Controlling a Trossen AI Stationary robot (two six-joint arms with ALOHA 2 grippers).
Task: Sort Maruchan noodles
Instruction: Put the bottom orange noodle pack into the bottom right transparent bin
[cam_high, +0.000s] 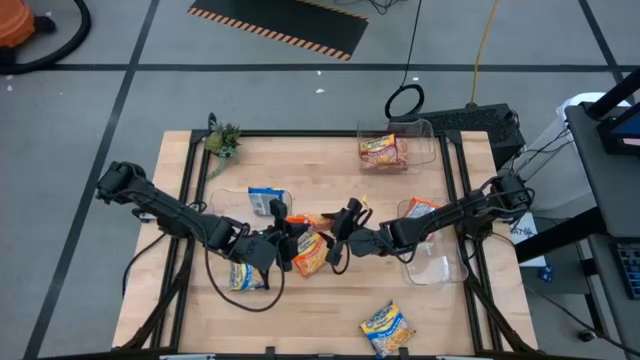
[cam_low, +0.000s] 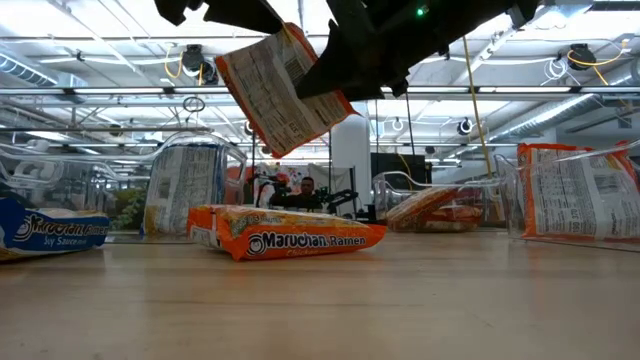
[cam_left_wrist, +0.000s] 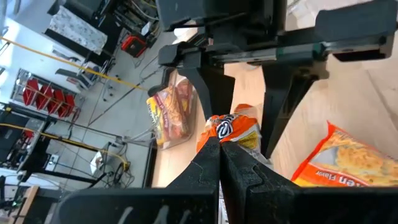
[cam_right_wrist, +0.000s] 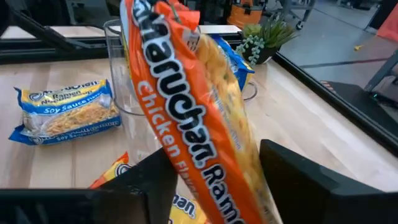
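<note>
Orange Maruchan packet (cam_low: 285, 85) held aloft at frame centre, edge pinched in left gripper (cam_left_wrist: 221, 152), pressed tight on it. Right gripper (cam_right_wrist: 214, 180) spread around lower end, not yet clamped. Handoff looks risky tbh: crinkly film could be dropped onto packet (cam_low: 290, 235) below if release is mistimed

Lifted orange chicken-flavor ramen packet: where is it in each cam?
High: orange crinkly plastic packet, table centre, between left hand and right hand.
Low: top centre, hanging tilted.
Left wrist: centre, pinched in the shut left hand.
Right wrist: centre, inside the open right hand.
Landmark: second orange packet, flat on table.
</note>
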